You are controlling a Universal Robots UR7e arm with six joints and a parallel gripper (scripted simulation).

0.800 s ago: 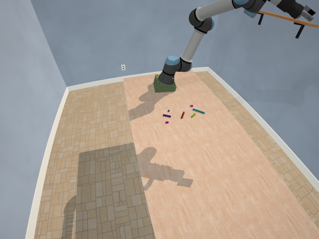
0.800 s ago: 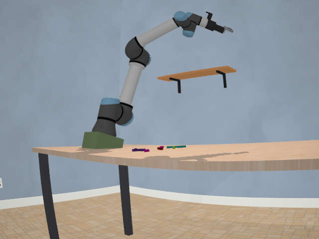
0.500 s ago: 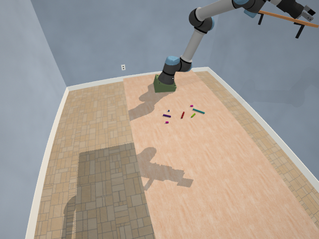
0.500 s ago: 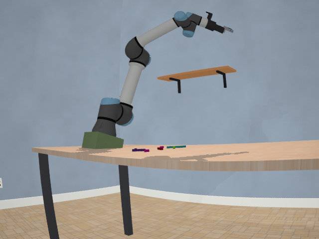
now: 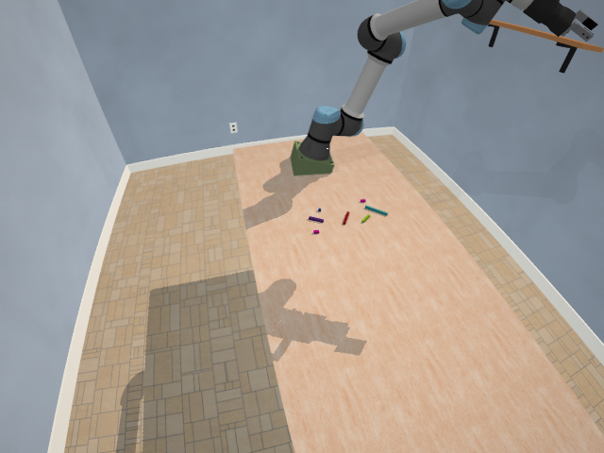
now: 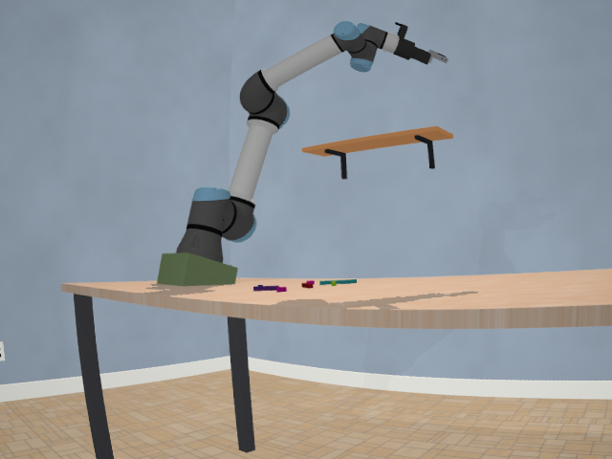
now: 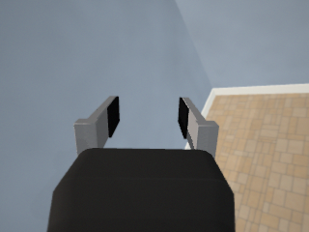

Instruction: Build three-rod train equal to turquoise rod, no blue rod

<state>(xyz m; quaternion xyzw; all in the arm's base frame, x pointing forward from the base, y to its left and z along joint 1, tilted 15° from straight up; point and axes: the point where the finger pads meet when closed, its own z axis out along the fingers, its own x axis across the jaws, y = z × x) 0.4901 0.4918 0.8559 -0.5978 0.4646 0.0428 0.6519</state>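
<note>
I have the gripper (image 6: 439, 57) raised high above the wall shelf (image 6: 378, 141), far up and away from the table (image 6: 445, 306). In the wrist view its fingers stand spread wide with nothing between them, facing only wall and floor.

All the rods lie well below it on the table, a little in front of the arm's green base (image 5: 299, 165). From the top view, the turquoise rod (image 5: 376, 210) lies farthest right, with a magenta rod (image 5: 362, 200) near its upper end and the lime rod (image 5: 365, 218) just below it. The red rod (image 5: 345, 217) lies to the left of the lime one. Further left are the purple rod (image 5: 315, 219), a small blue rod (image 5: 319, 209) above it and a second magenta rod (image 5: 315, 231) below it. Every rod lies apart from the others
</note>
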